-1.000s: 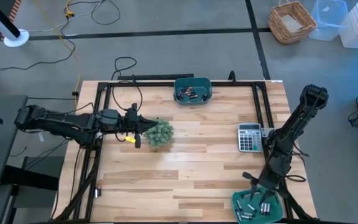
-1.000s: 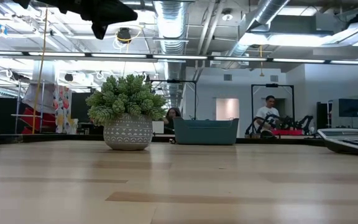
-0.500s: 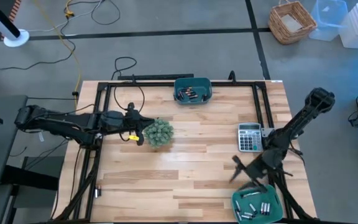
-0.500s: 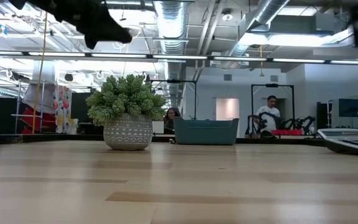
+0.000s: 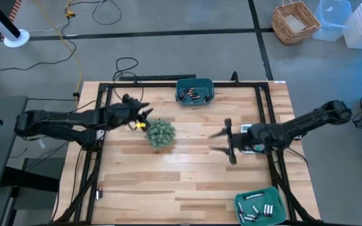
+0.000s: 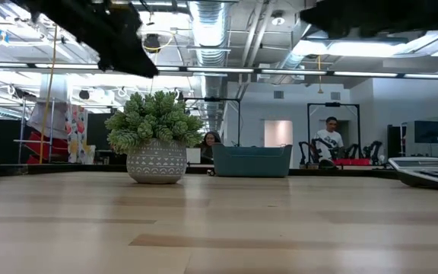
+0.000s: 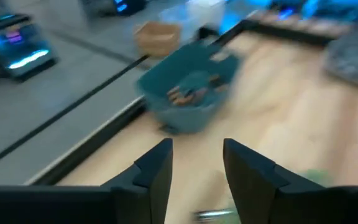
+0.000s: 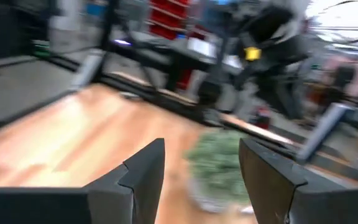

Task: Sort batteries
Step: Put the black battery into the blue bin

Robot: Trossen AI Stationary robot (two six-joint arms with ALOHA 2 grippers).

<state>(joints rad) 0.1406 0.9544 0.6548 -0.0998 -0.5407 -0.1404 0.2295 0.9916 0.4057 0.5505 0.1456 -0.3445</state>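
Observation:
Batteries (image 5: 191,95) lie in a teal bin (image 5: 195,82) at the table's far edge; in the left wrist view the same bin (image 7: 157,84) shows ahead. More batteries (image 5: 261,210) lie in a second teal bin (image 5: 239,202) at the near right corner. My left gripper (image 5: 142,112) hovers open, left of the potted plant (image 5: 160,134), its fingers (image 7: 160,165) holding nothing. A blurred silvery streak (image 7: 213,214) shows low between them; what it is I cannot tell. My right gripper (image 5: 225,141) hangs open over the table's middle right, pointing toward the plant (image 8: 219,168).
A grey calculator (image 5: 251,130) lies at the right, partly under my right arm. The potted plant (image 6: 156,137) stands left of centre. A black frame (image 5: 109,94) runs along the table's left, far and right sides. Bare wood lies between the plant and the near edge.
My right gripper has risen out of the near right bin and swung toward the table's middle, turning level to point left. My left gripper has swung from the plant toward the far bin, tipped downward and opened.

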